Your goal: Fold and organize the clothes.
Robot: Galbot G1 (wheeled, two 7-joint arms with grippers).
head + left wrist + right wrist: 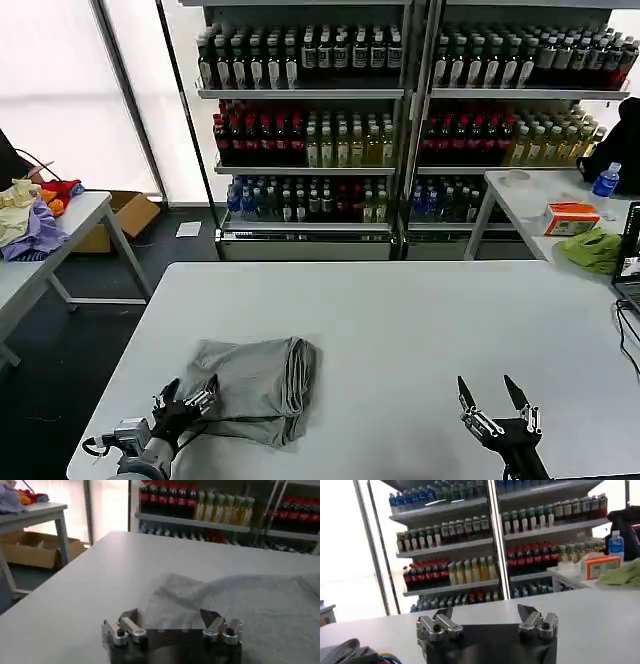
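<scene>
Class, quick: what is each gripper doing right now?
Left gripper: open, at the folded grey shirt's near edge, holding nothing.
Right gripper: open, empty.

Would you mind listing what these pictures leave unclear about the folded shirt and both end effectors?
- Folded grey shirt: chest print and collar hidden inside the folds, head view.
- Shirt in the left wrist view: cut off by the picture's edges.
- Left end effector: contact with the shirt's edge uncertain.
- Right end effector: body cut by the edge.
</scene>
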